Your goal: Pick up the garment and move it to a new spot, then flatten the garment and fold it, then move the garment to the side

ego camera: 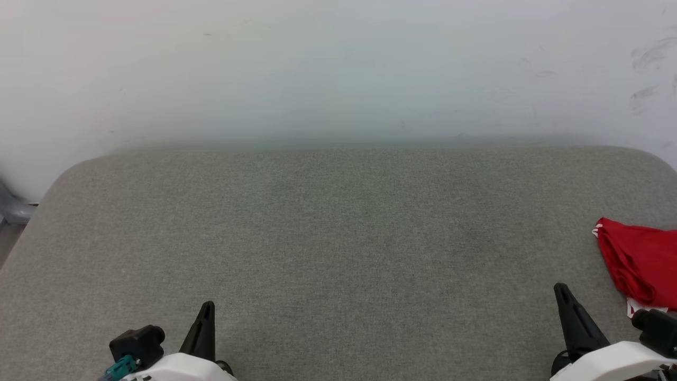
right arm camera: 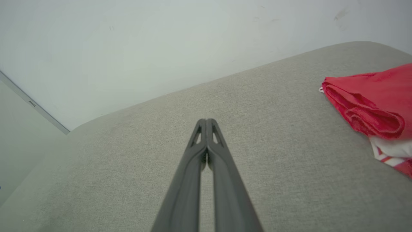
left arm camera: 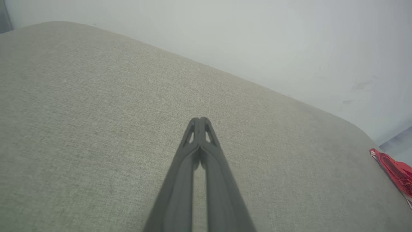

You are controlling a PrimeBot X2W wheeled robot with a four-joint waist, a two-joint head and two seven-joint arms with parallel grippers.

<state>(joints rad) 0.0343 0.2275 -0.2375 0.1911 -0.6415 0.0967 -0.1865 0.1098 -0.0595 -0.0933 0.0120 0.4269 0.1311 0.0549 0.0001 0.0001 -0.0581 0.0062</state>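
Note:
The garment [ego camera: 642, 262] lies in a folded red bundle at the right edge of the grey padded surface, with a bit of white striped hem showing at its near end. The right wrist view shows the garment [right arm camera: 370, 100] off to the right, and the left wrist view catches the garment [left arm camera: 396, 170] at the far right edge. My right gripper [ego camera: 561, 290] is shut and holds nothing, a short way left of the bundle, not touching it. My left gripper [ego camera: 207, 307] is shut on nothing at the lower left. Both wrist views show the tips pressed together: left gripper [left arm camera: 200, 120], right gripper [right arm camera: 206, 120].
The grey fabric surface [ego camera: 338, 238] has rounded far corners and stands against a pale wall [ego camera: 338, 69]. A grey object [ego camera: 13, 209] sits past the surface's far left corner.

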